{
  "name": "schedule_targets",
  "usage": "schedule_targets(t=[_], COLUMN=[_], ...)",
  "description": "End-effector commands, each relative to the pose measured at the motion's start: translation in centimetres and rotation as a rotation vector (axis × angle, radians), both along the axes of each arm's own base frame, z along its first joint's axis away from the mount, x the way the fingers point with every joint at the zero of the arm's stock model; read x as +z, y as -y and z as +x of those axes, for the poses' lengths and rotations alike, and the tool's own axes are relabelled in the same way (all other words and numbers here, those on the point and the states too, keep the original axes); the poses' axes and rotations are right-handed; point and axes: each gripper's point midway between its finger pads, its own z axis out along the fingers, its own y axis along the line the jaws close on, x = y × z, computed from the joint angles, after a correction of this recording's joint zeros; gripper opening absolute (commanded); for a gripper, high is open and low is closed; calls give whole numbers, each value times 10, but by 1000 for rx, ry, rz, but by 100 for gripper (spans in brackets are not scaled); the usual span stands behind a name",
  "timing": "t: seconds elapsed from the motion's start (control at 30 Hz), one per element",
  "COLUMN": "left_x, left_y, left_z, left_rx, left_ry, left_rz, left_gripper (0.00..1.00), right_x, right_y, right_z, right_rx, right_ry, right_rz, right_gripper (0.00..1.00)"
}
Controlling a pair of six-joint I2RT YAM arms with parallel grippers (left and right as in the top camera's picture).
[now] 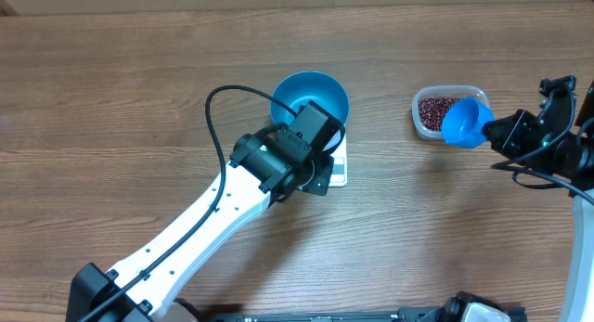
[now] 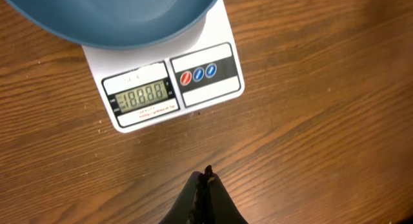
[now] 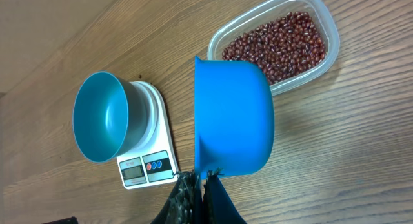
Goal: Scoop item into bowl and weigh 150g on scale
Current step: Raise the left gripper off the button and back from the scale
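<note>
The glossy blue bowl (image 1: 311, 95) stands on the white scale (image 1: 340, 166), and its inside shows only blue. In the left wrist view the scale (image 2: 206, 88) has its display lit, with the bowl (image 2: 122, 17) above it. My left gripper (image 2: 206, 175) is shut on nothing, held well above the table near the front of the scale, and in the overhead view the left gripper (image 1: 318, 178) covers most of it. My right gripper (image 3: 201, 179) is shut on the handle of a blue scoop (image 3: 235, 117). The scoop hangs over the near end of the clear tub (image 3: 326, 17) of red-brown beans (image 3: 277, 43).
The clear tub (image 1: 448, 92) sits right of the bowl, with a strip of bare wood between them. The left arm (image 1: 204, 220) crosses the table from the lower left, and its black cable (image 1: 227, 90) loops up beside the bowl. The right arm's body (image 1: 557, 141) is at the right edge.
</note>
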Motion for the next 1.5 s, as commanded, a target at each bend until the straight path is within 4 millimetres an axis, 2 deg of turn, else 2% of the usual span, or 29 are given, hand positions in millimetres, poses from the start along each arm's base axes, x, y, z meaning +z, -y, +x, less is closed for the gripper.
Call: schedule_targets(t=[0.0, 0.17, 0.37, 0.5, 0.57, 0.6, 0.8, 0.97, 1.1, 1.23, 1.47], left_x=[12, 13, 13, 35, 55, 57, 50, 41, 27, 15, 14], left_y=[4, -5, -39, -53, -73, -76, -77, -72, -60, -50, -51], left_z=[-1, 6, 24, 26, 28, 28, 27, 29, 31, 29, 28], left_rx=[-99, -185, -115, -75, -2, 3, 3, -7, -33, -56, -56], left_ry=[33, 57, 48, 104, 193, 201, 178, 149, 102, 49, 44], left_rz=[-18, 8, 26, 5, 57, 65, 85, 82, 50, 23, 26], left_gripper=[4, 4, 4, 4, 4, 4, 4, 10, 4, 4, 4], right_x=[13, 12, 11, 11, 12, 12, 14, 14, 14, 14, 14], right_y=[2, 1, 1, 1, 1, 2, 3, 3, 3, 3, 3], right_z=[4, 2, 2, 2, 2, 3, 6, 5, 6, 6, 6], right_rx=[7, 7, 7, 4, 4, 4, 1, 1, 1, 2, 2], right_ry=[39, 32, 29, 28, 30, 31, 46, 46, 47, 48, 48], right_rz=[-16, -13, -12, -10, -10, -11, -15, -15, -16, -17, -16], right_gripper=[4, 4, 4, 4, 4, 4, 4, 4, 4, 4, 4])
